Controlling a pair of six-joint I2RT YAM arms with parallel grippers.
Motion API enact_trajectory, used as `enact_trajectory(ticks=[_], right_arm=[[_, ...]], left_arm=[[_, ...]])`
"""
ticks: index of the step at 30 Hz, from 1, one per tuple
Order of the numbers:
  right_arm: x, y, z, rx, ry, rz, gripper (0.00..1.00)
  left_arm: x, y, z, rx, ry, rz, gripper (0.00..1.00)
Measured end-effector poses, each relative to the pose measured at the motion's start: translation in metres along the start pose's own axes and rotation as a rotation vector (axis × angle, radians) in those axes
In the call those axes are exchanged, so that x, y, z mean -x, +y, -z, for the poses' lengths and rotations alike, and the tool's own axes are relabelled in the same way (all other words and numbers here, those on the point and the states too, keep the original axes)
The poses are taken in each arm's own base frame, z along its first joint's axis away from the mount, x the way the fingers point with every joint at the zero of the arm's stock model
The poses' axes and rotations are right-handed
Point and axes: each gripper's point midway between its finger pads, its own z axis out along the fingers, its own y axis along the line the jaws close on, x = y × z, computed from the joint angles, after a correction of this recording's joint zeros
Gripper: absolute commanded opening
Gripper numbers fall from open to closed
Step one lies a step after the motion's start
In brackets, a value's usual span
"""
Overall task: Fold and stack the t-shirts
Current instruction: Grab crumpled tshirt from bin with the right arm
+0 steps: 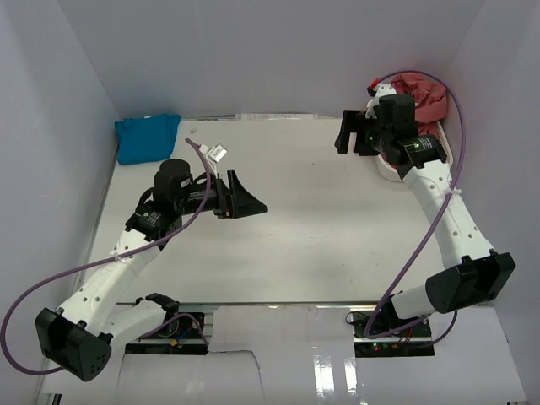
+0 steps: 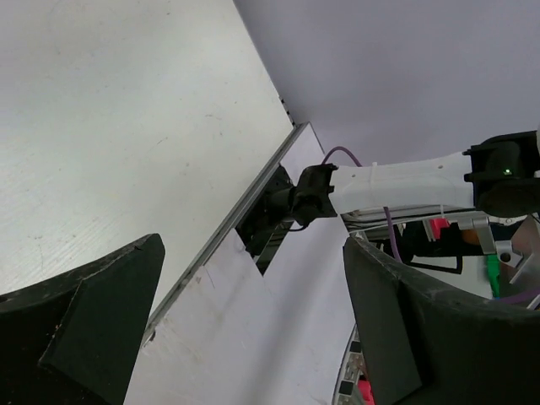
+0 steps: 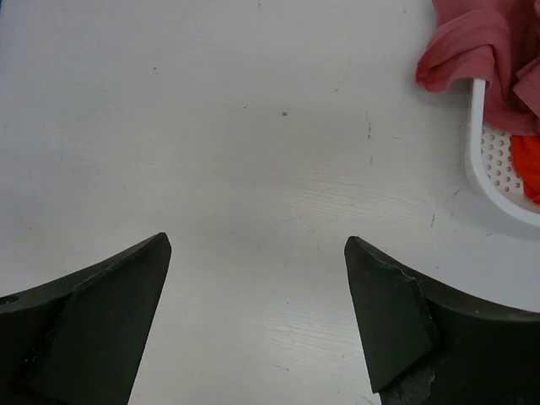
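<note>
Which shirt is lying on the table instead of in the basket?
The turquoise blue t-shirt, alone at the far left corner of the table. The rose-red t-shirt and the orange t-shirt sit in the white basket at the far right.

White left arm [image 1: 110,274] and right arm [image 1: 451,215], black at the joints, each trail a looping purple cable [image 1: 419,245].

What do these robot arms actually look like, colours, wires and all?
The left arm and right arm are slim white tubes with bulky black joint housings. A purple cable loops loosely along each. The left gripper and right gripper each have two broad, black, wedge-shaped fingers. A small green light glows near the right gripper.
</note>
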Motion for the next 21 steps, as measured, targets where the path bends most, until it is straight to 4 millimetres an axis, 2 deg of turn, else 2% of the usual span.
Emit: enact_trajectory(ticks=[10,14,18,21], right_arm=[[-0.001,-0.002,-0.001,-0.013,0.003,-0.001,0.9],[-0.008,-0.007,-0.005,-0.035,0.034,-0.002,0.9],[-0.013,-0.019,-0.008,-0.101,0.052,-0.001,0.9],[-0.009,-0.032,-0.012,-0.174,0.056,0.0,0.9]], left_arm=[[-0.007,0.023,-0.002,0.112,0.011,0.067,0.98],[-0.007,0.035,0.003,0.19,-0.013,0.082,0.98],[-0.007,0.047,0.012,0.286,-0.036,0.091,0.98],[-0.003,0.057,0.02,0.376,-0.056,0.096,0.98]])
